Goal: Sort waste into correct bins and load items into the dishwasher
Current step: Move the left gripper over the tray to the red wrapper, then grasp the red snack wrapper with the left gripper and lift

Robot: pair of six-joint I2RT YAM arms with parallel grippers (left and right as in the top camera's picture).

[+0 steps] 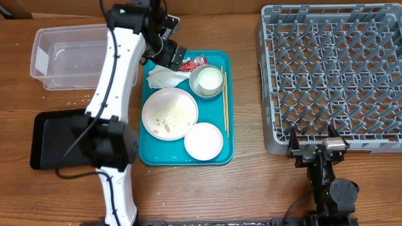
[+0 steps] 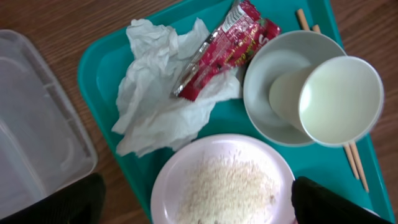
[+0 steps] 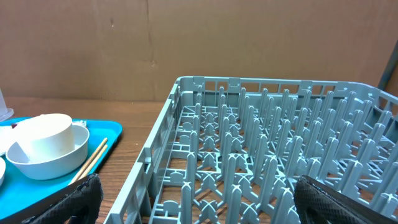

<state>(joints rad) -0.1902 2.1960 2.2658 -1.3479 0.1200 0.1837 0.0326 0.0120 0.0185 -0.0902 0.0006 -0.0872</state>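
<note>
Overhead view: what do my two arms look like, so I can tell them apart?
The left arm has long white shells between round black joints, a black cable running along it, and a black left gripper. The right arm looks mostly black, with a pale grey block beside its black right gripper.

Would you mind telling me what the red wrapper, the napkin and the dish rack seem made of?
Wrapper: glossy foil-like plastic, crinkled, shiny highlights. Napkin: soft matte white paper, crumpled folds. Dish rack: matte grey moulded plastic, probably; uniform pegs.
</note>
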